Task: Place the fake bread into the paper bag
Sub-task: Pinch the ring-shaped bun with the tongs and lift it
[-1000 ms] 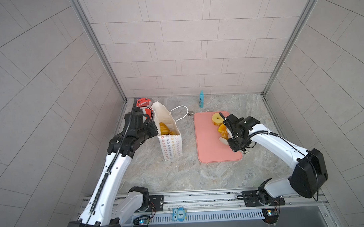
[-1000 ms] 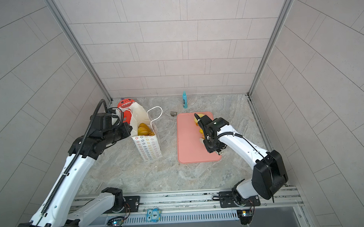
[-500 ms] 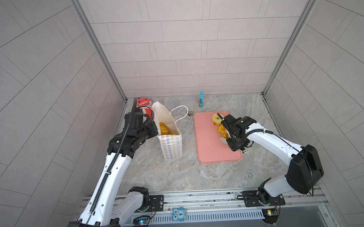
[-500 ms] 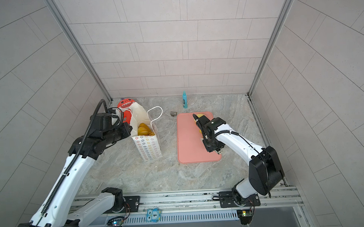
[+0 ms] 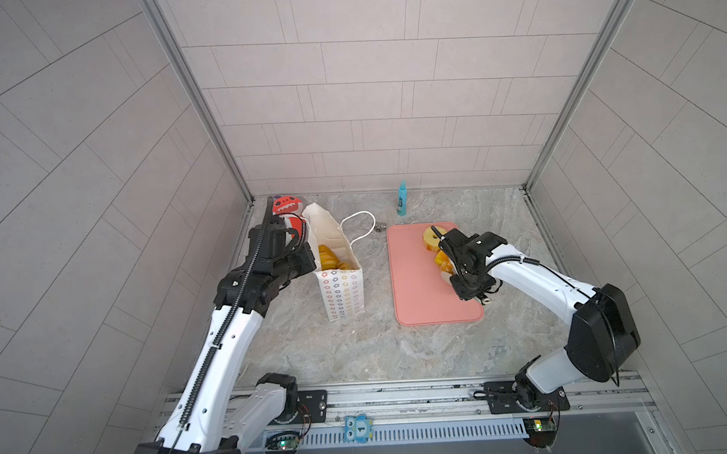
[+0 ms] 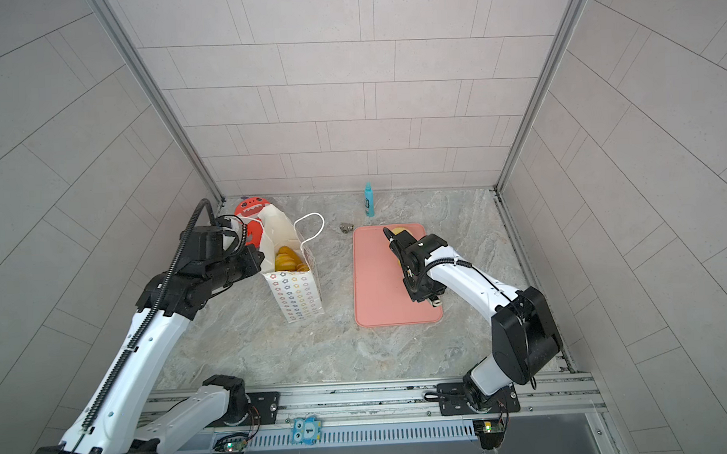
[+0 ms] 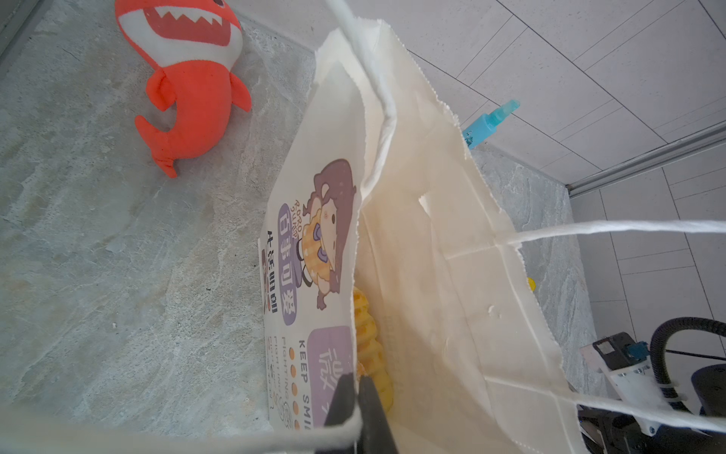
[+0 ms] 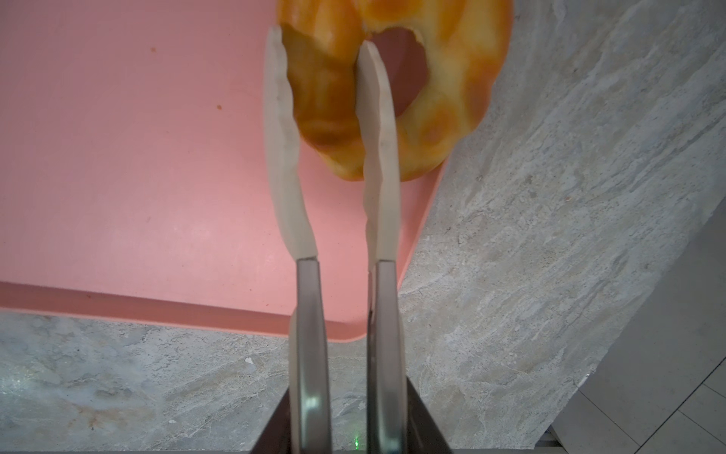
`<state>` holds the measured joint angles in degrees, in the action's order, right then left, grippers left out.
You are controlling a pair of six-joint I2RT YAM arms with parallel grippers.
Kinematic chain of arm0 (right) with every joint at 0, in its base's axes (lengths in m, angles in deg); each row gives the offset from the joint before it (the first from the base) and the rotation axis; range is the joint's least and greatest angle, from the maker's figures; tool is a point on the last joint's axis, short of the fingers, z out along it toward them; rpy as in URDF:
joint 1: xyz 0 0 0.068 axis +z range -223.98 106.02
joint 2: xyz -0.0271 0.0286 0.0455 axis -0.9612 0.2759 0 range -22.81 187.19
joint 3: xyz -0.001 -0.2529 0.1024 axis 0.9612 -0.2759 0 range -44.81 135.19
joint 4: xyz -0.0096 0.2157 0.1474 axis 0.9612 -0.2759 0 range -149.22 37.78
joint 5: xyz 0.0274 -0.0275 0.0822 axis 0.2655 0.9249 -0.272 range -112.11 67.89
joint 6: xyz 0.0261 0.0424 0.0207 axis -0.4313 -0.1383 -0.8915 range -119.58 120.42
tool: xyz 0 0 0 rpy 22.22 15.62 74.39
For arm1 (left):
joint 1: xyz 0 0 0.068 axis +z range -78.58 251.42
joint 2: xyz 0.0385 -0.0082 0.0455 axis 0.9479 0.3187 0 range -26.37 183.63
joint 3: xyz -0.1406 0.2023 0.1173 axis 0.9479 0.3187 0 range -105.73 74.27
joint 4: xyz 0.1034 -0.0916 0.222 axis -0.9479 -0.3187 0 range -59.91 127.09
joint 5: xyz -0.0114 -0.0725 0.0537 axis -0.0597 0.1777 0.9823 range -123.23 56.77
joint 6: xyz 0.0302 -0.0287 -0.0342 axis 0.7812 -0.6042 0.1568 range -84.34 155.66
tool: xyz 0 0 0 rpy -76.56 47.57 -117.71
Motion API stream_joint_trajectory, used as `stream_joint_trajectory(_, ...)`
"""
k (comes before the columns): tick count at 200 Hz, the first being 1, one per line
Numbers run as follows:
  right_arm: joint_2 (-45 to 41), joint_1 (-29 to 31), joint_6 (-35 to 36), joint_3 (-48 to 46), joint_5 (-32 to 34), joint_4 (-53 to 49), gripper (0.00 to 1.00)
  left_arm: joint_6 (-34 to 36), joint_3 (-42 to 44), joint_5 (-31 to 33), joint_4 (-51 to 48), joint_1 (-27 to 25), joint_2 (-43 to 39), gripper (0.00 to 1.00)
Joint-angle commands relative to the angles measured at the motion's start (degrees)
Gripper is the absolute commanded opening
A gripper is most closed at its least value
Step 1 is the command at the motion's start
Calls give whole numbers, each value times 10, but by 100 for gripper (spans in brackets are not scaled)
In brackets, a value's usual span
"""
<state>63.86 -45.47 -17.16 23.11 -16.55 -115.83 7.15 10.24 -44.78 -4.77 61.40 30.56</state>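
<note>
Grey marble tabletop (image 5: 358, 353), tiled walls. Item: paper bag (image 5: 341, 291), upright, left gripper (image 7: 358, 397) clamped on its rim (breads (image 5: 327, 258) already inside). Item: ring bread (image 8: 451, 98) on pink tray (image 5: 414, 293), right gripper (image 8: 320, 41) pinching its wall. Step: grasp. Next, likely: lift, carry over the bag mouth.

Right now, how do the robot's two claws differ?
The left claw is shut on the wall of the tall white paper bag; the right claw straddles one side of the golden ring-shaped toy bread on the flat pink tray, grip uncertain. The left claw's fingers are black, the right claw's pale. Both have two fingers.
</note>
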Motion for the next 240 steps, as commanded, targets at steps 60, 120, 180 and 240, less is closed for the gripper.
stream_joint_trajectory(60,-53,5,-13,-1,-4,-10,29,7,4,7,-16,3,-5,6)
stream_joint_trajectory(120,-91,5,-22,8,-38,-20,28,5,1,7,-18,3,-5,6)
stream_joint_trajectory(180,-116,4,-26,38,-56,-37,28,6,-2,6,-20,4,-6,6)
stream_joint_trajectory(240,-138,4,-22,63,-76,-30,28,6,-5,7,-23,3,-6,6)
